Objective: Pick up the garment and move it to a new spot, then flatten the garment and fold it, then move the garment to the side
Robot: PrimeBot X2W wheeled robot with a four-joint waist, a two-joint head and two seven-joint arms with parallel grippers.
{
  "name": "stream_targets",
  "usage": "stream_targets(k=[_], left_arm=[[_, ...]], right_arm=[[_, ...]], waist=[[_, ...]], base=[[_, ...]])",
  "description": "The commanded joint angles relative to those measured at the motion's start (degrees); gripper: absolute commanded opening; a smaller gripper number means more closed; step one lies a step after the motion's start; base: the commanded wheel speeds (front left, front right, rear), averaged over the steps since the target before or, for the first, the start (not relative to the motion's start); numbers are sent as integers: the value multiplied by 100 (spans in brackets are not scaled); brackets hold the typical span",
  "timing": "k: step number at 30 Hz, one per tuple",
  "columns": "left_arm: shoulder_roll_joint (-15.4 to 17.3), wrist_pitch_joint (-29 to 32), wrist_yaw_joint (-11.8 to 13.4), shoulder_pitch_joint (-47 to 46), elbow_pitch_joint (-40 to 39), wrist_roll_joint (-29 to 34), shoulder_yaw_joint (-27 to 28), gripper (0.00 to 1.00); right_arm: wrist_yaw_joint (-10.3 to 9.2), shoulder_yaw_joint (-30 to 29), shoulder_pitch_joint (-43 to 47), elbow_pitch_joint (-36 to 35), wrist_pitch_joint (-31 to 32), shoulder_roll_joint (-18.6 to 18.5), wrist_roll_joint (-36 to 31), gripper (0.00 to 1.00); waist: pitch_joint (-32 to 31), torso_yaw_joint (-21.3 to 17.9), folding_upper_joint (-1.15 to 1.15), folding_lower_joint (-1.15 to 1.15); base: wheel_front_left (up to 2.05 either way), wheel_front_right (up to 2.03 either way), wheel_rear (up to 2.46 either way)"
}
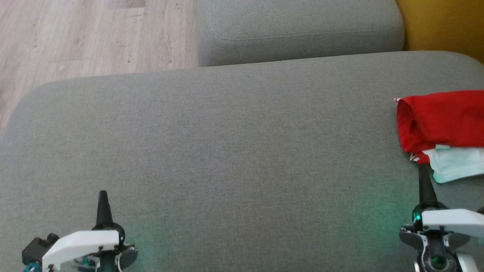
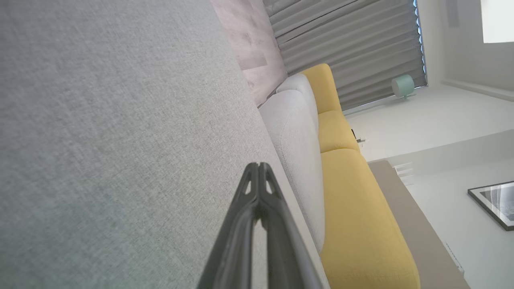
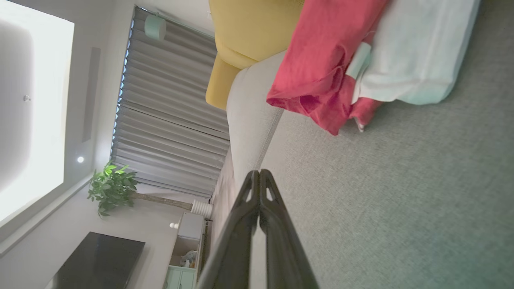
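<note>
**A:** How do the claws stand?

**B:** Both are closed and hold nothing. The right claw [image 1: 423,170] has its two dark fingers [image 3: 239,233] pressed together into one point. The left claw [image 1: 103,195] is the same, its fingers [image 2: 237,233] meeting at the tips.

**A:** And the garment?

**B:** The garment [image 1: 440,117] lies just ahead of the right claw's tip and slightly to its right. From the head, the tip sits right at the near corner. From the wrist there is a gap, so I would say close but not gripped. It is well apart from the left claw, far off to that claw's right.

**A:** What does it look like?

**B:** It is bright red cloth, folded into a flat bundle with soft creases. An open rolled edge faces the left claw's side. A thin red-and-white striped trim shows at the near corner. A pale part [image 1: 459,162], white with a mint tint, lies along the edge nearest the right claw. I cannot tell whether that is the same garment or a second piece.

**A:** What is under it?

**B:** A broad grey seat cushion [image 1: 242,151] lies under both claws and the garment. Beyond the claws sits a second grey cushion [image 1: 298,30]. Wooden floor [image 1: 75,37] shows ahead and left of the left claw, and a yellow sofa [image 2: 357,216] stands further out.
</note>
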Motion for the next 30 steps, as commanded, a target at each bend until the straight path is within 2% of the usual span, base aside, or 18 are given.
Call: stream_targets(k=[1, 30], left_arm=[[13, 53, -49, -281, -207, -147, 219, 0], [13, 526, -171, -390, -314, -1726, 578, 0]], right_arm=[[-3, 67, -296, -232, 58, -38, 189, 0], [-4, -17, -414, -310, 521, -46, 2038, 0]], waist=[[0, -1, 0, 0], [5, -22, 0, 0]], base=[[0, 0, 0], [0, 0, 0]])
